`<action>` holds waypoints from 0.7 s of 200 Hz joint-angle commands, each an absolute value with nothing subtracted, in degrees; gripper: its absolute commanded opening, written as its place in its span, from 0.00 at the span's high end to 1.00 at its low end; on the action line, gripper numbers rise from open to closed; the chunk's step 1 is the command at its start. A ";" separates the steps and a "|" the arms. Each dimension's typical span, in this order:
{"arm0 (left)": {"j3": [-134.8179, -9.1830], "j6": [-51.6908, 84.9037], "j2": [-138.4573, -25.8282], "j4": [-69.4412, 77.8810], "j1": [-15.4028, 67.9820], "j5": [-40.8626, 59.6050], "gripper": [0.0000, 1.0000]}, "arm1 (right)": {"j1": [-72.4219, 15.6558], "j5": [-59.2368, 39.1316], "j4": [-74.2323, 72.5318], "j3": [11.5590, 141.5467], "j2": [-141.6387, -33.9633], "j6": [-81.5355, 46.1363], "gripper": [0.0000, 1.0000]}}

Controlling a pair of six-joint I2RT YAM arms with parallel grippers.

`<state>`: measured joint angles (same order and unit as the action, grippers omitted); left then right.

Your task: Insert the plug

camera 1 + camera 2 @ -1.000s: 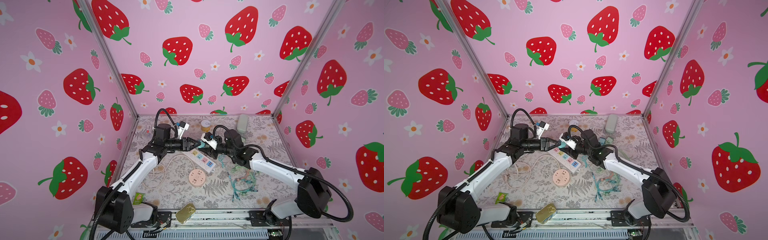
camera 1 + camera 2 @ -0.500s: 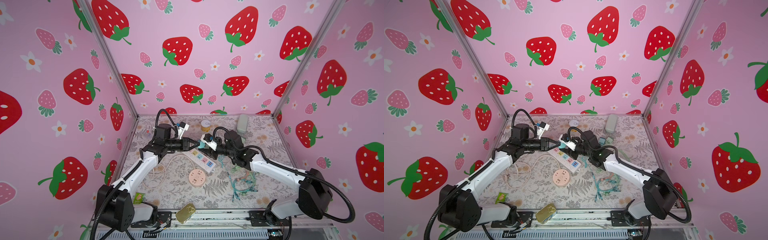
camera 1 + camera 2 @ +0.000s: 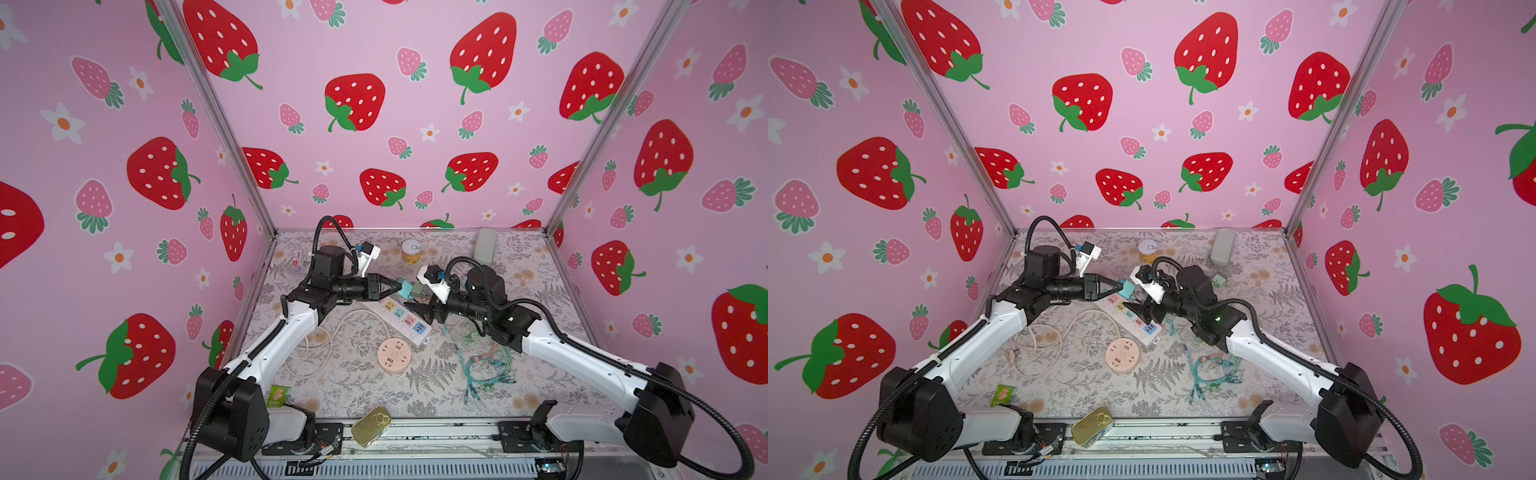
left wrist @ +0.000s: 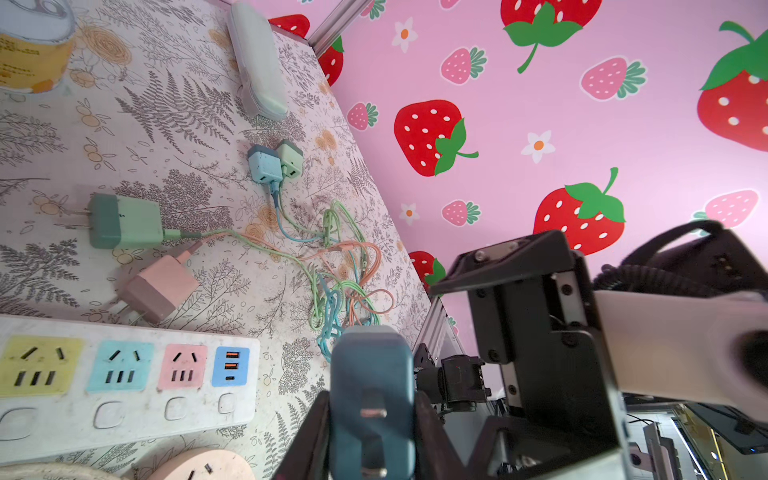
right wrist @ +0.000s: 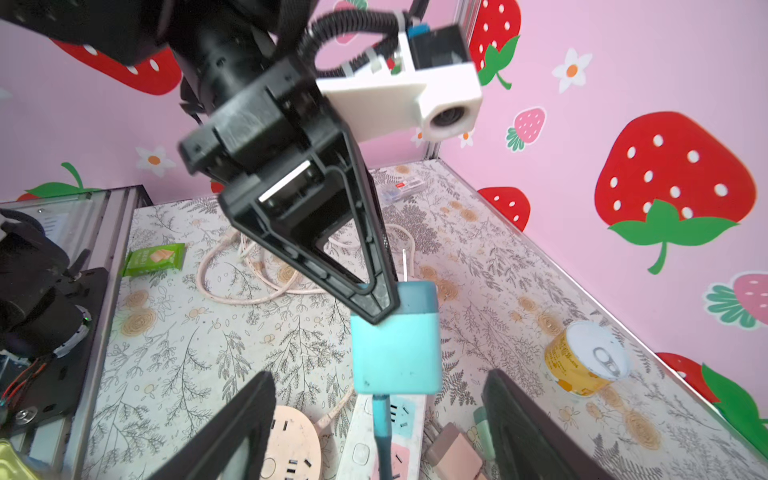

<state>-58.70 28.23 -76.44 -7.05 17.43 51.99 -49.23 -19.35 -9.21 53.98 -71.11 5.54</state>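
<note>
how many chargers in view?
5. Blue charger in the left hand; green charger and pink charger lying by the strip; small blue and small green ones side by side farther off. Others may be hidden.

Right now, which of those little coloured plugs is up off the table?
The blue plug, pinched in the left claw in mid-air. The green plug, the pink plug and the small pair beyond them all lie on the table.
</note>
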 commanded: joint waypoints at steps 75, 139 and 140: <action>-55.16 34.36 -70.90 17.40 17.58 43.78 1.00 | -49.07 -25.21 -29.51 43.49 -66.94 -20.22 0.26; -51.83 38.43 -69.00 27.51 18.35 43.10 1.00 | -49.21 -26.86 -42.27 40.46 -72.11 -28.43 0.31; -51.80 38.55 -69.00 27.77 18.40 43.09 1.00 | -49.17 -26.88 -42.40 40.45 -72.18 -28.45 0.31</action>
<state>-52.62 35.33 -70.35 18.94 17.78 43.46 -49.23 -25.12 -35.97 39.72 -70.61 -24.21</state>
